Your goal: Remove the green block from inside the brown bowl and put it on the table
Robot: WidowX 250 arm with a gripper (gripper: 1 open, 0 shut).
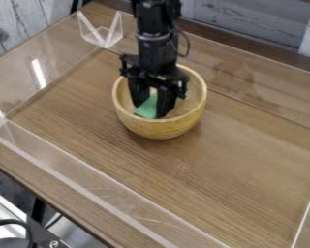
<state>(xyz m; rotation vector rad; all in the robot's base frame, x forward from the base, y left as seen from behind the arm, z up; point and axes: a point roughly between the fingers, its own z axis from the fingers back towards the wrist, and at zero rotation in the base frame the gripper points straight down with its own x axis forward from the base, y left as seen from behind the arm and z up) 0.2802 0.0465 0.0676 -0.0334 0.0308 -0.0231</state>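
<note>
The brown bowl [166,124] stands on the table [184,189] left of centre, toward the back. The green block [147,108] lies inside it, a strip of green showing between the black fingers. My gripper [154,100] reaches straight down into the bowl, its two fingers drawn in against the sides of the block. The arm covers much of the block and the bowl's far rim. The block still sits low inside the bowl.
Low clear acrylic walls [67,179] run around the tabletop on all sides. Bare wood stretches in front of the bowl and to its right. A white plank wall lies behind the table.
</note>
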